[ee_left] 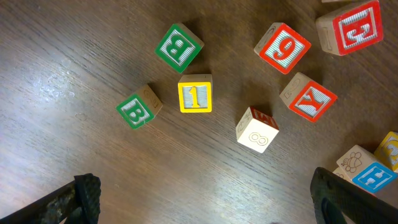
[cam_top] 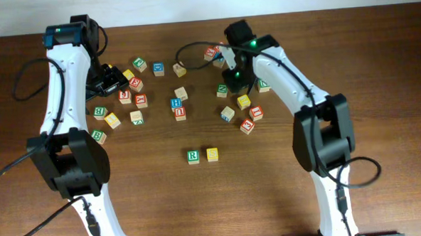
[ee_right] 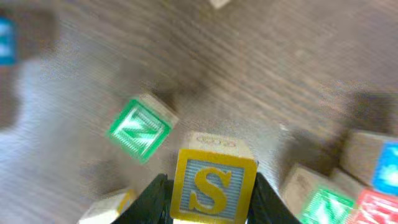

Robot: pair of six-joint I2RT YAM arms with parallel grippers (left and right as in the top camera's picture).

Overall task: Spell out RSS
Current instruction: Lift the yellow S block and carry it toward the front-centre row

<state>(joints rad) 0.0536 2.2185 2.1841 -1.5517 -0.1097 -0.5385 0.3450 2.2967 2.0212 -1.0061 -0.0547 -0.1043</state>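
Right wrist: right tool (ee_right: 211, 202) clamps S cube (ee_right: 213, 183), yellow letter on pale blue; left tool (ee_left: 217, 202) apart.

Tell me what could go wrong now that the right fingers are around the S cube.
The right fingers seem to catch only part of the S cube, so it may slip or twist when lifted. The green-lettered cube sits close by and could get knocked. Setting the S cube down beside the R cube and the yellow cube might nudge that row.
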